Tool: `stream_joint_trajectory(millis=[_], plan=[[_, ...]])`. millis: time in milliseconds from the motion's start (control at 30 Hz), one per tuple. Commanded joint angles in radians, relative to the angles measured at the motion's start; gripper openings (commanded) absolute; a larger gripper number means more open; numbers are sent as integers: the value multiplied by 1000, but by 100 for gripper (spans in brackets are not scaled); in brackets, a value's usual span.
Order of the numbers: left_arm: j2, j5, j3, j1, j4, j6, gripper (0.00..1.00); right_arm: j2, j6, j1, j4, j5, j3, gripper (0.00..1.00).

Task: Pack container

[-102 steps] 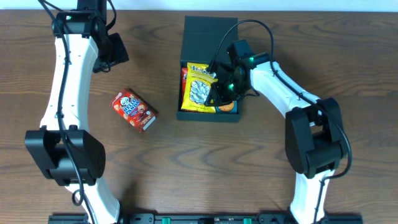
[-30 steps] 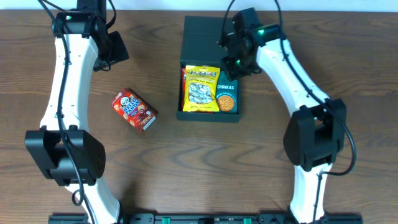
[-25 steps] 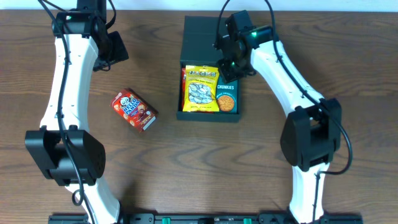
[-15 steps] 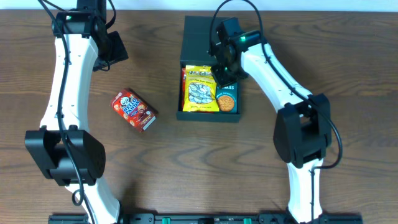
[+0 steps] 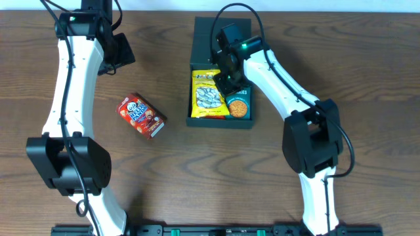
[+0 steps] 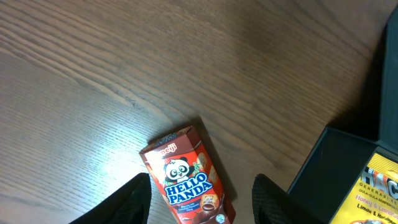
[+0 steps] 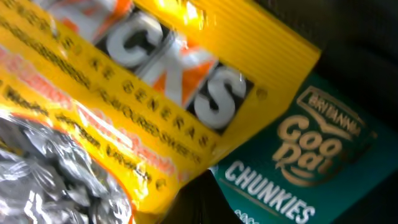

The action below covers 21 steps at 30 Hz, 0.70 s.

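The dark teal container [image 5: 220, 122] stands open at the table's middle back, its lid [image 5: 209, 29] folded back. Inside lie a yellow snack bag [image 5: 207, 96] and a teal Chunkies carton [image 5: 239, 106]. My right gripper [image 5: 227, 81] is down inside the container at the seam between bag and carton. In the right wrist view its fingers [image 7: 200, 202] show as one dark tip, shut, at the edge of the yellow bag [image 7: 118, 93] beside the carton [image 7: 298, 162]. My left gripper [image 6: 202, 208] is open, held above a red Hello Panda box [image 6: 185, 177].
The Hello Panda box [image 5: 141, 116] lies tilted on the wooden table left of the container. The container's corner [image 6: 348, 165] shows at the right of the left wrist view. The left arm [image 5: 69, 78] stretches along the table's left side.
The right gripper left the bag in the container, rose to the back right, then swung left and came down into the container at the bag's right edge. The left arm has not moved.
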Motion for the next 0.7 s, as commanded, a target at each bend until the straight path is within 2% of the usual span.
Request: stream_joint_trajectory(millis=[0,433,667], plan=[[3,-21,8,7,-5,3,54,16,18,-2,-36,27,-8,1],[3,-21,8,7,-10,3,54,16,32,67,-87,-84,-8,1],[3,-21,8,7,-20,3,54,16,32,58,-87,-75,-7,1]])
